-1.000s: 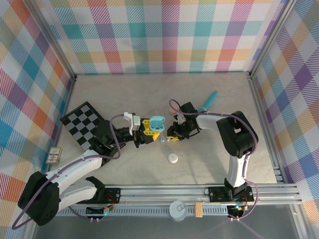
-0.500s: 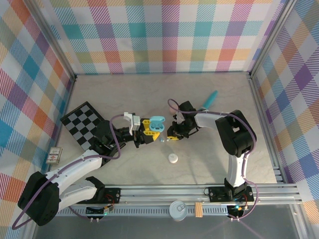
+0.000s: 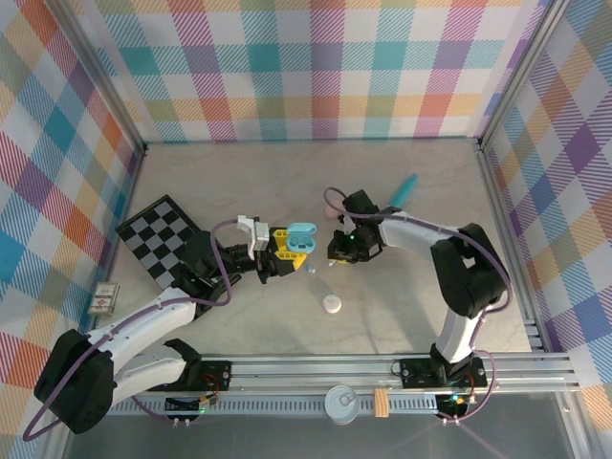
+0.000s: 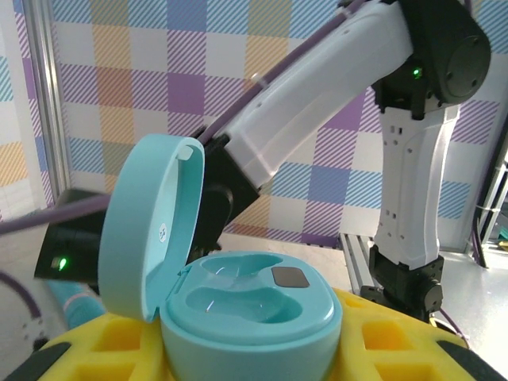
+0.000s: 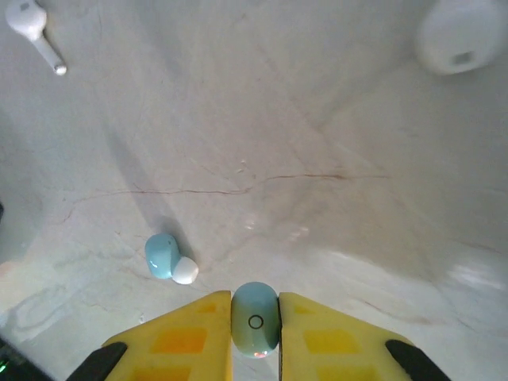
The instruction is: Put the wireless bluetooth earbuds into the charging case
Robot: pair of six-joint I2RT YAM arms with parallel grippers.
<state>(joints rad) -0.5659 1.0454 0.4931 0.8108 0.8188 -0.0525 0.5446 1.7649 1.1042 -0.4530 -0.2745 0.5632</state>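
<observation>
The teal charging case (image 4: 250, 305) stands with its lid (image 4: 151, 226) swung up, and both sockets are empty. My left gripper (image 3: 287, 245) is shut on its base, with yellow fingers (image 4: 397, 341) on either side. In the top view the case (image 3: 302, 236) sits left of my right gripper (image 3: 335, 256). My right gripper (image 5: 255, 333) is shut on a pale blue earbud (image 5: 255, 317), held above the table. A second pale blue earbud (image 5: 168, 259) with a white tip lies on the table just to the left, also seen from above (image 3: 312, 269). A white stemmed earbud (image 5: 32, 28) lies farther off.
A white pebble-shaped case (image 3: 332, 304) rests on the table in front of the grippers (image 5: 460, 36). A teal pen-like stick (image 3: 402, 191) lies behind the right arm. A checkered board (image 3: 158, 234) lies at the left, near the left arm.
My right gripper has closed on the pale blue earbud and risen slightly from the table, its elbow swinging right. The left arm and the case have not moved.
</observation>
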